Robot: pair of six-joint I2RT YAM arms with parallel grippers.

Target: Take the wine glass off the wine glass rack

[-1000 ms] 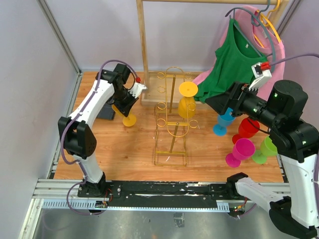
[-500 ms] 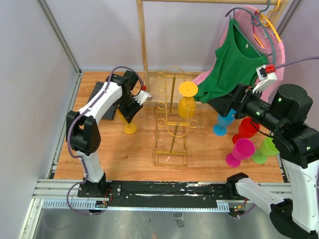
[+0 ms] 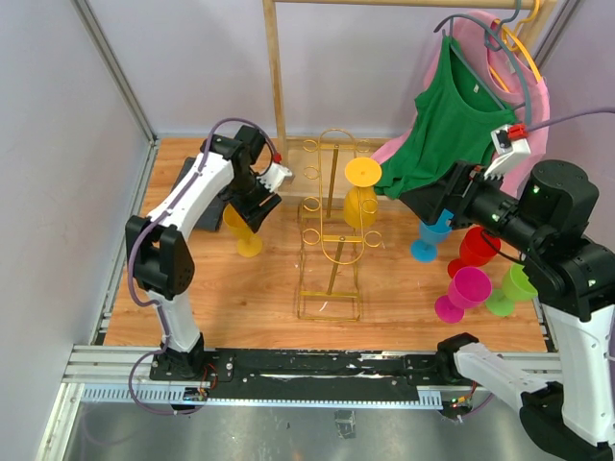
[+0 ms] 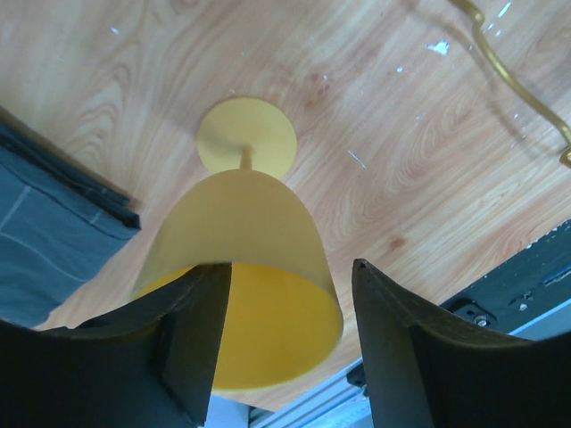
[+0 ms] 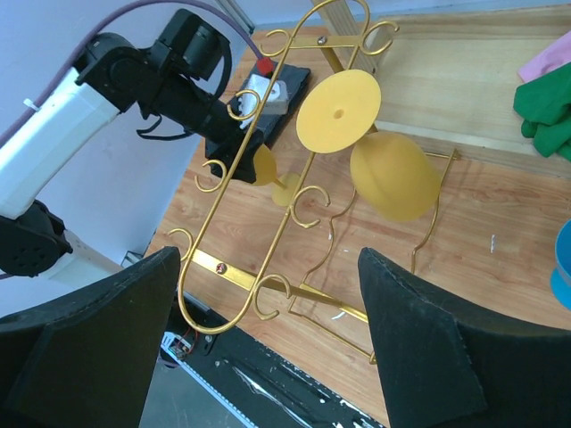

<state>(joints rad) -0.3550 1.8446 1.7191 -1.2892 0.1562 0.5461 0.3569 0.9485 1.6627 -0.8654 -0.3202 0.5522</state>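
Left tool [image 4: 290,267] is spread open around the bowl of the standing wine glass [image 4: 241,259], a yellow one upright on its foot on the tabletop [image 4: 375,152]. One finger [image 4: 192,330] overlaps the bowl's rim and the other [image 4: 401,348] shows a sliver of gap, so nothing is clenched. The right tool [image 5: 268,259] hangs released as well, fingers wide apart, high over the right side and facing the rack without touching anything.

At the tabletop's far edge rises a tall wooden clothes rail [image 3: 279,96]. On it hang a green shirt [image 3: 452,125] on a hanger and a pink garment [image 3: 527,91] behind that. In the middle stands the gold wire wine glass rack [image 5: 223,267], upright on its rectangular base. The hanging wine glass [image 5: 393,174], also yellow, is on the rack upside down, its foot disc held at the wire frame and its bowl below; neither tool touches it. The standing wine glass is left of the rack, apart from it.

Right of the rack four more glasses stand close together: blue glass [image 3: 423,250], red glass [image 3: 476,248], magenta glass [image 3: 461,288], green glass [image 3: 514,286]. A dark folded cloth [image 4: 45,223] lies near the standing wine glass.
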